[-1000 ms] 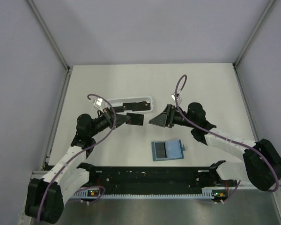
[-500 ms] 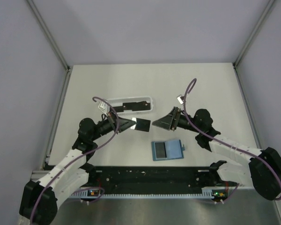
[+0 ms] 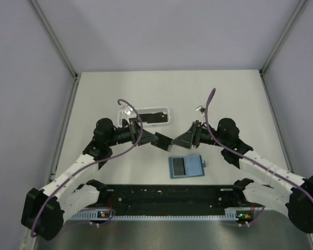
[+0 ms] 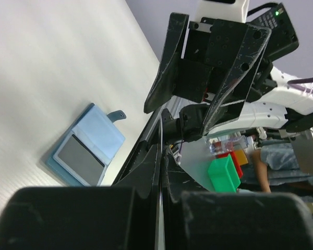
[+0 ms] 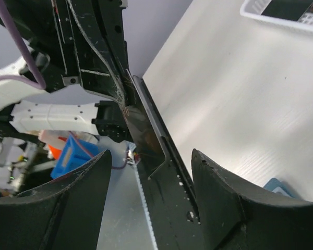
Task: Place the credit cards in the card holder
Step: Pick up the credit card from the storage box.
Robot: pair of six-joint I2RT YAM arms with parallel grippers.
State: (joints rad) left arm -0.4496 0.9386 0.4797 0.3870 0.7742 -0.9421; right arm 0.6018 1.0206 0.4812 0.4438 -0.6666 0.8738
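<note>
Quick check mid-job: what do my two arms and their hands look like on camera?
Both arms match. The left arm and right arm have white link shells with black joint housings. A purple cable loops along each. The left hand and right hand are both black, flat-sided and tapering, with scuffed surfaces in the wrist views.

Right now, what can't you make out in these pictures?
- Top view: the left arm covers one end of the white tray, so its card count is unclear.
- Left wrist view: the card in the left gripper shows edge-on; its face is hidden.
- Right wrist view: the card holder sits mostly behind a finger of the right gripper.
- Top view: the holder's dark panel is too small to identify.
</note>
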